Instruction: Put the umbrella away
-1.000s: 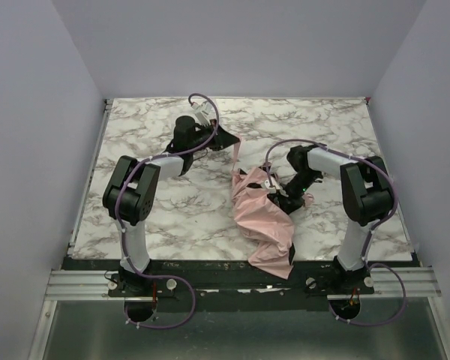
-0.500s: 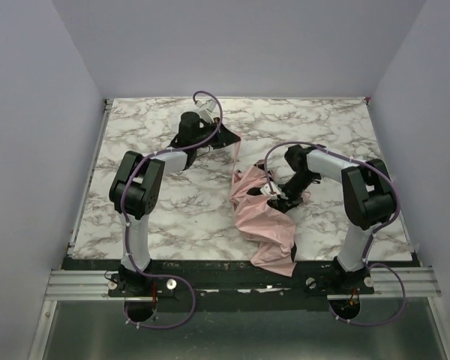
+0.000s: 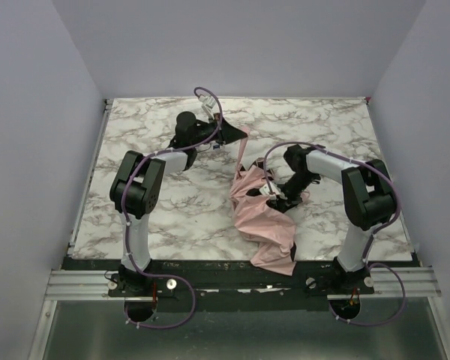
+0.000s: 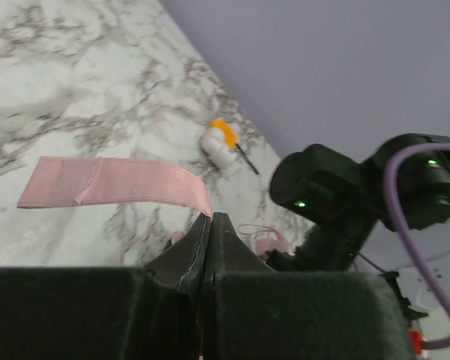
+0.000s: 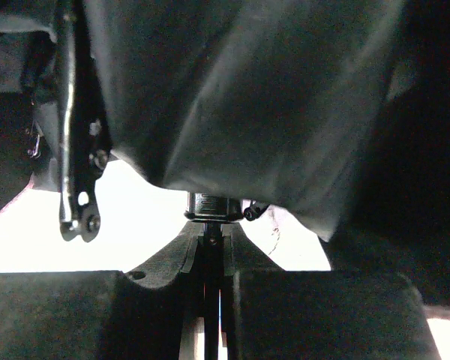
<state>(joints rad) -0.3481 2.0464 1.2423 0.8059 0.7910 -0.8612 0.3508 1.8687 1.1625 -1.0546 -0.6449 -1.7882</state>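
Now your left gripper [image 4: 212,219] pinches the strap [image 4: 112,182] taut; your right gripper [image 5: 210,238] clamps the shaft [image 5: 210,300], seemingly anchoring the umbrella [image 3: 266,221].

A white marbled table [image 3: 157,217] fills the middle of the frame. A crumpled pink umbrella [image 3: 266,225] lies on it, lower right of centre.

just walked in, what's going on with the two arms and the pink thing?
Both arms are working on the pink umbrella, which lies crumpled and unrolled on the table. The left pincer is shut on its strap, on the far side of the fabric. The right pincer is shut on the thin black shaft under the fabric. Nothing is rolled or wrapped yet.
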